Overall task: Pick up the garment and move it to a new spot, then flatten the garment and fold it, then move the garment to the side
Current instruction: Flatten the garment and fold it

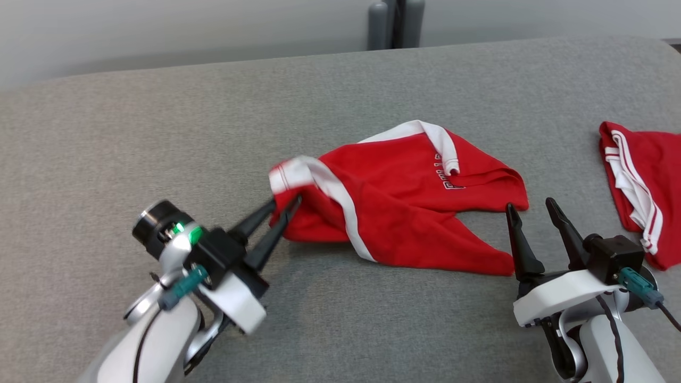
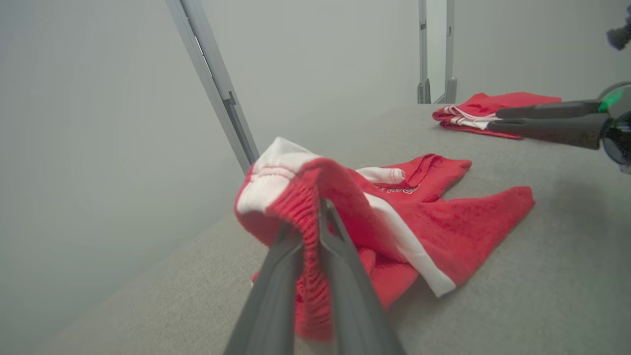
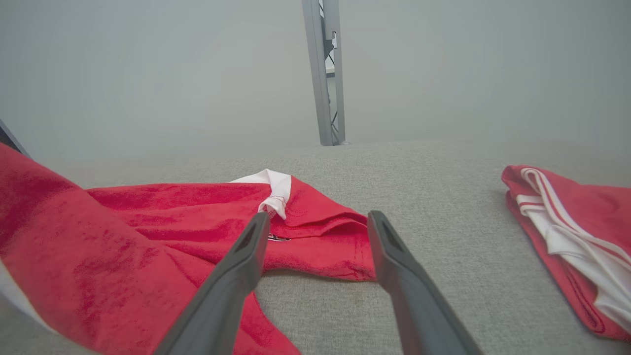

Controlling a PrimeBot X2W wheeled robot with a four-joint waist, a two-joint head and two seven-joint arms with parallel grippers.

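Note:
The garment (image 1: pixel 404 202) is a crumpled red piece with white bands, lying mid-table on the grey cloth surface. My left gripper (image 1: pixel 284 205) is shut on the garment's left edge, lifting a white-banded fold; in the left wrist view the fabric (image 2: pixel 308 231) is pinched between the two dark fingers. At the garment's right corner my right gripper (image 1: pixel 529 208) stands open, its fingertips just short of the cloth. From the right wrist, the garment (image 3: pixel 162 222) spreads left of and behind the open fingers (image 3: pixel 231 276).
A second red garment with white stripes (image 1: pixel 641 186) lies folded at the table's right edge, also seen as the striped garment (image 3: pixel 572 227). A metal post (image 1: pixel 396 21) stands behind the far edge of the grey table (image 1: pixel 159 133).

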